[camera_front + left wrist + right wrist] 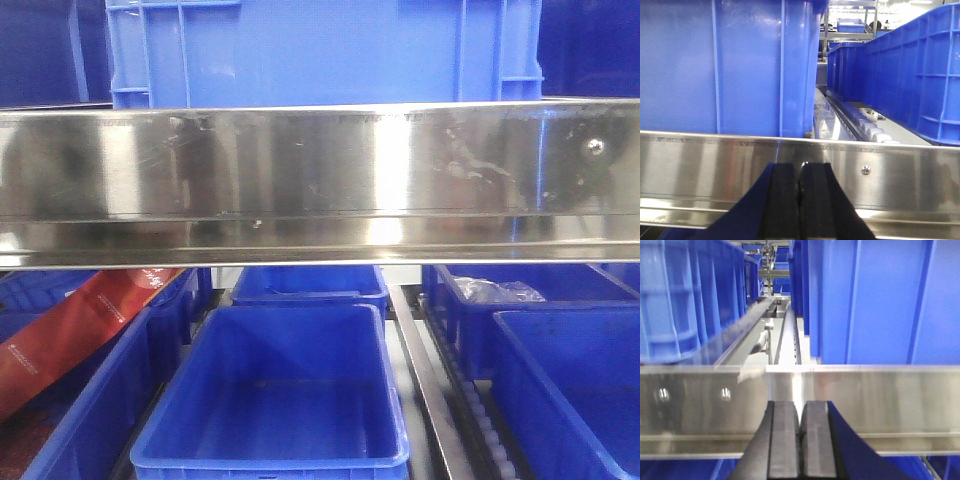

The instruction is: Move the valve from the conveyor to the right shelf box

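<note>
Closely, left gripper (pixel 800 200) pads together, right gripper (pixel 801 445) likewise (both empty); steel rail (pixel 320 180), blue bins (pixel 270 400), no legible writing

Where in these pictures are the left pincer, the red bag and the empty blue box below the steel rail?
Left pincer (pixel 799 200): left wrist view, seam between its shut black pads.
Red bag (pixel 75 335): front view, its left side.
Empty blue box (pixel 275 462): front view, near rim.

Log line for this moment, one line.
left gripper: shut, empty | right gripper: shut, empty | both facing steel rail | valve: not in view
</note>
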Available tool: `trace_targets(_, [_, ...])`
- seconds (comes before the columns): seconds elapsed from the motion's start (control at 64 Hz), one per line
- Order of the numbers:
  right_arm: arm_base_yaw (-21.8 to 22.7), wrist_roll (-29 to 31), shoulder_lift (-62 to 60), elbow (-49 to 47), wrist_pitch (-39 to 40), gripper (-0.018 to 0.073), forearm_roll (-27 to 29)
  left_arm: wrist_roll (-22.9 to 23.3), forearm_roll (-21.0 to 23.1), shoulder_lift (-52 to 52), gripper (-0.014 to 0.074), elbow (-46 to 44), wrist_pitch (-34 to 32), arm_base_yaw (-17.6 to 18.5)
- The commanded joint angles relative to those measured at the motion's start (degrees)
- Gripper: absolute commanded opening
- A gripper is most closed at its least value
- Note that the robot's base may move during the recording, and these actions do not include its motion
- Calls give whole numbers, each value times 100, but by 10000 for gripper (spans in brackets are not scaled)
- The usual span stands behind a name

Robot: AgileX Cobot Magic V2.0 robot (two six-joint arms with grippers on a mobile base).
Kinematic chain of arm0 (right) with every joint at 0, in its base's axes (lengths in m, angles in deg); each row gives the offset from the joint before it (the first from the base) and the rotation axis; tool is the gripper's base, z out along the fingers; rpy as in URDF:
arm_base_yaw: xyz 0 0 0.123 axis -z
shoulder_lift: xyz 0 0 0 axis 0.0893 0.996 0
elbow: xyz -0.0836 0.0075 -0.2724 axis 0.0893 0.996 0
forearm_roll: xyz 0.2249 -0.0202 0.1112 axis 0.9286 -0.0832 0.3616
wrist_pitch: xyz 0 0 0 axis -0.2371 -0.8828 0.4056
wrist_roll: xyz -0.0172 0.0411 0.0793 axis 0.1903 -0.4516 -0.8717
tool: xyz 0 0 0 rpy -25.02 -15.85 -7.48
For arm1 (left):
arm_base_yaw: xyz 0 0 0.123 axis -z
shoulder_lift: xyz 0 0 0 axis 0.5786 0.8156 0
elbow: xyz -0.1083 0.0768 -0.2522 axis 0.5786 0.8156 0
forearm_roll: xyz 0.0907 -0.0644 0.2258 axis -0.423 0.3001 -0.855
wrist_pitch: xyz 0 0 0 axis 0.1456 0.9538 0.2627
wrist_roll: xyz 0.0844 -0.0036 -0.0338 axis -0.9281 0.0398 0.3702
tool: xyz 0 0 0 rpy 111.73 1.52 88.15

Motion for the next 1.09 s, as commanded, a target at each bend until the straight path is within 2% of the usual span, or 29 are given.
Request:
trace_targets(0.0, [31, -28, -77, 289, 342, -154, -65, 0, 12, -29, -111, -7, -140, -14])
trace_targets(0.109, [31, -28, -77, 347, 642, -154, -121, 0, 12, -29, -111, -7, -140, -14])
trace_targets(1.078, [31, -28, -77, 347, 510, -154, -121, 0, 12, -29, -111, -7, -150, -14])
